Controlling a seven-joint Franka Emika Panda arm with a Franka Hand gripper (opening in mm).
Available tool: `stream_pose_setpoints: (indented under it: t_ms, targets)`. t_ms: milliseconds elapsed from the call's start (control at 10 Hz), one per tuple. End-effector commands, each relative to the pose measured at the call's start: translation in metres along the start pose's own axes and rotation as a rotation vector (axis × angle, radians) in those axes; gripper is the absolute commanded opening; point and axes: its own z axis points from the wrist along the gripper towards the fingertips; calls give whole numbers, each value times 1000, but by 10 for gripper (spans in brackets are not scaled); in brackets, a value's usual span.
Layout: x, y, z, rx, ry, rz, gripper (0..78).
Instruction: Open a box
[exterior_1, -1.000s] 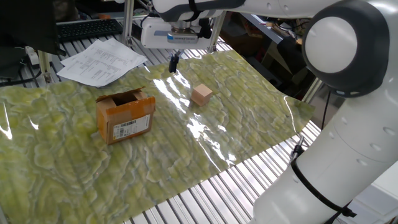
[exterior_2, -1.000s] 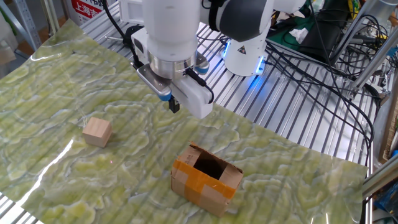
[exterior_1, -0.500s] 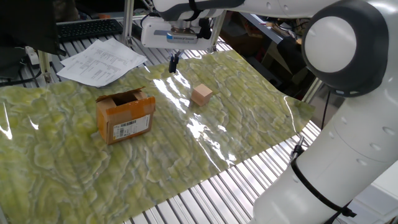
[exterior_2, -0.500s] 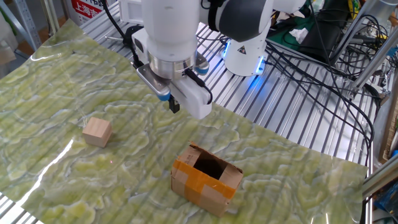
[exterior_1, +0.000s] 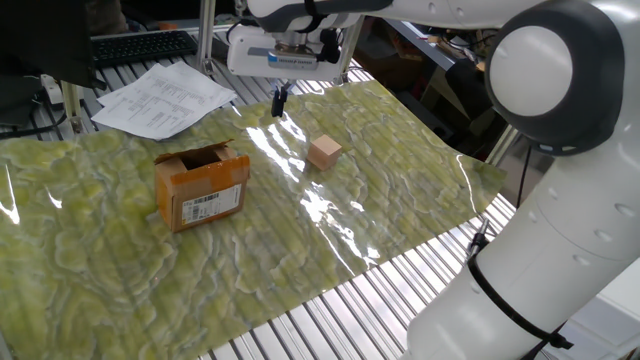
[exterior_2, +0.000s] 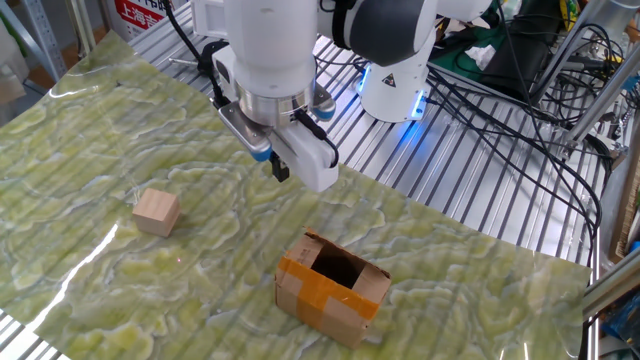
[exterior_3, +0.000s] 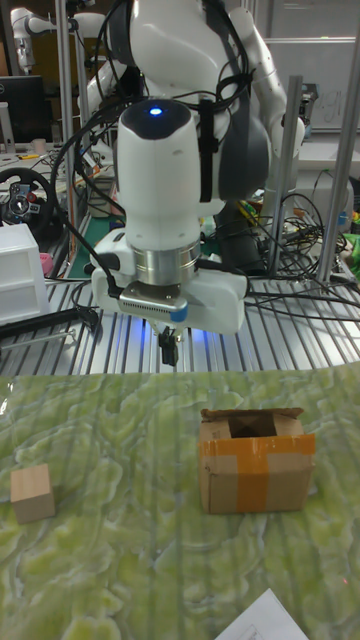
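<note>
Box (exterior_1: 201, 186) sat near the mat's (exterior_1: 300, 260) middle, flaps up, its dark interior exposed; opening appeared complete. Gripper (exterior_2: 281, 170) hung above the mat, apart from the box, fingers clenched on nothing. Cube (exterior_1: 324, 152) lay nearby. Box contents were hidden in shadow.

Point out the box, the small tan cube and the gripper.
box (exterior_1: 203, 186): one fixed view, on its labelled side.
small tan cube (exterior_1: 324, 152): one fixed view, front face.
gripper (exterior_2: 281, 170): the other fixed view, at the fingertips.
</note>
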Motion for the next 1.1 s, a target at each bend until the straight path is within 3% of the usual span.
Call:
stream_pose_setpoints:
  t_ms: [100,500,1100]
  targets:
    - [-1,0,-2,-6,-5,-23,0]
    - [-1,0,-2,-1,5,-20,0]
    - [-3,42,27,-4,-5,70,0]
